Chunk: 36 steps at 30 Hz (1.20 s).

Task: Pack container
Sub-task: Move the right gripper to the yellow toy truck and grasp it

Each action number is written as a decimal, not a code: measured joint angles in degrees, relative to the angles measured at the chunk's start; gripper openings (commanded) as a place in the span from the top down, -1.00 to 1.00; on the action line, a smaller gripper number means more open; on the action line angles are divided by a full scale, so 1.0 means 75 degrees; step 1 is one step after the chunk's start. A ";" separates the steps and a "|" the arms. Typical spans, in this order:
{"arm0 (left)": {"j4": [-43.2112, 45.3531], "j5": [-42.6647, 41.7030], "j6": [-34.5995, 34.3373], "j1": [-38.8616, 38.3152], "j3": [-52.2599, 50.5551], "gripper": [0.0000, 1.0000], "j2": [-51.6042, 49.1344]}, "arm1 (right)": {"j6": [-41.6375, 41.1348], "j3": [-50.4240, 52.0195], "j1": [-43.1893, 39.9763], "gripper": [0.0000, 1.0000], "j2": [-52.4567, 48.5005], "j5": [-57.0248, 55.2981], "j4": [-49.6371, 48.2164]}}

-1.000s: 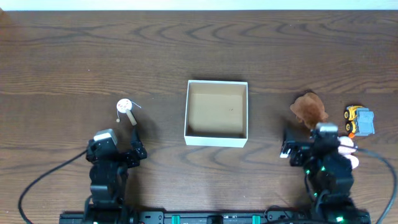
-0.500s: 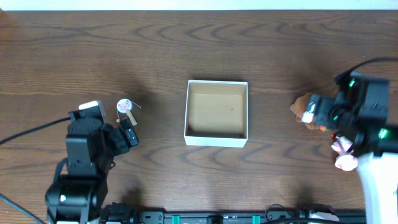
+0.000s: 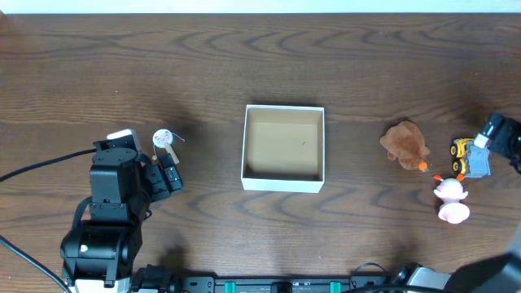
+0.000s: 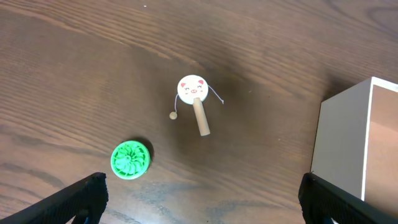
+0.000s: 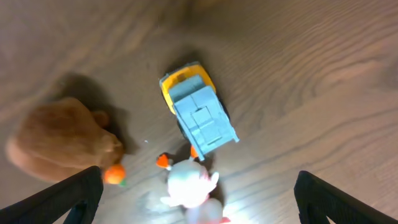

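The container (image 3: 282,184), a square white-walled box with a brown inside, stands open in the middle; its wall also shows in the left wrist view (image 4: 339,140). My left gripper (image 3: 167,174) is open and empty, above a pig-faced rattle drum (image 3: 165,140) (image 4: 194,99). A green disc (image 4: 130,159) lies beside the rattle; it is hidden in the overhead view. My right gripper (image 3: 500,135) is open and empty at the far right, above a yellow and blue toy truck (image 3: 470,157) (image 5: 200,112). The pink pig toy (image 3: 450,199) (image 5: 189,186) lies between its fingers in the wrist view.
A brown plush (image 3: 404,144) (image 5: 62,140) with a small orange carrot (image 5: 113,175) lies left of the truck. Black cables run from the left arm across the front left of the table.
The right arm has swung from the front right out to the far right edge, uncovering the plush, truck and pig. The left arm rose toward the rattle and has held there.
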State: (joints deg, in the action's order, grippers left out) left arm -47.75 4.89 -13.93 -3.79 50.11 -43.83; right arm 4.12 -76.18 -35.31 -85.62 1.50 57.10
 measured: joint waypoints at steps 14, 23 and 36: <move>-0.0119 0.0000 0.0000 0.0000 0.0000 -0.96 0.0000 | 0.1728 0.0000 -0.0017 -0.98 -0.2296 0.0373 -0.0831; -0.0117 0.0000 0.0000 0.0000 0.0000 -0.96 0.0000 | 0.1900 0.0000 -0.0020 -0.67 -0.2684 0.0388 -0.0909; -0.0117 0.0000 0.0000 0.0000 0.0000 -0.96 0.0000 | 0.1920 0.0000 -0.0020 -0.68 -0.2684 0.0402 -0.1087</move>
State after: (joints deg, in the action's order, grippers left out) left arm -48.62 4.89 -13.93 -3.79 50.11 -43.83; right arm 18.52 -76.18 -35.46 -105.75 4.51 48.95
